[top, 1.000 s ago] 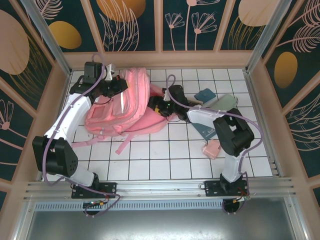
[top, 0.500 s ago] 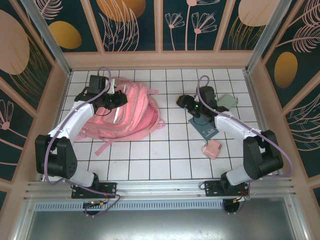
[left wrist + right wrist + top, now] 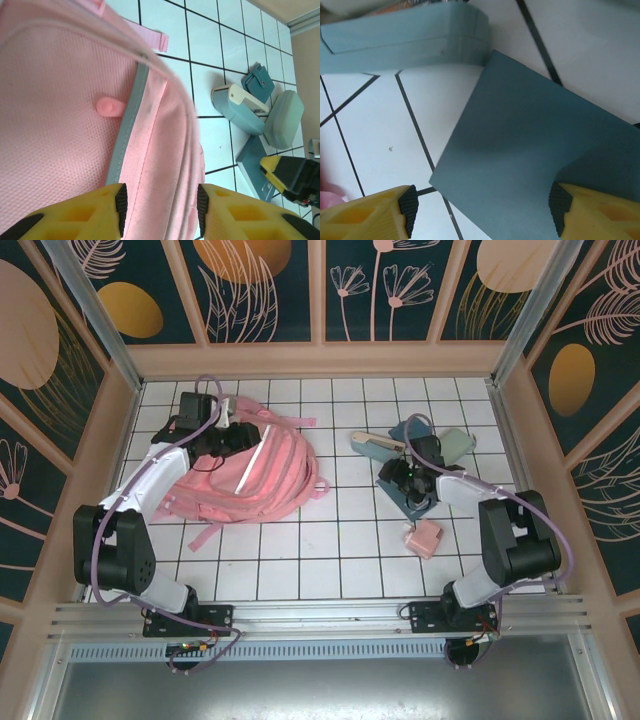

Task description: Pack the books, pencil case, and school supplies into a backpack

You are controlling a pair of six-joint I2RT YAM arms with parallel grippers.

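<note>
Backpack [image 3: 245, 480] lies slumped at the left of the table [image 3: 330, 540] under the left gripper [image 3: 160, 202], jaws parted over pink fabric, as the right gripper [image 3: 481, 207], spread wide above a flat teal pad [image 3: 515, 145], would do best to straddle one edge before closing.

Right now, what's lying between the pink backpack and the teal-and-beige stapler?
Nothing. Only bare white tiles separate the backpack from the stapler, as seen in the top view and the left wrist view.
</note>
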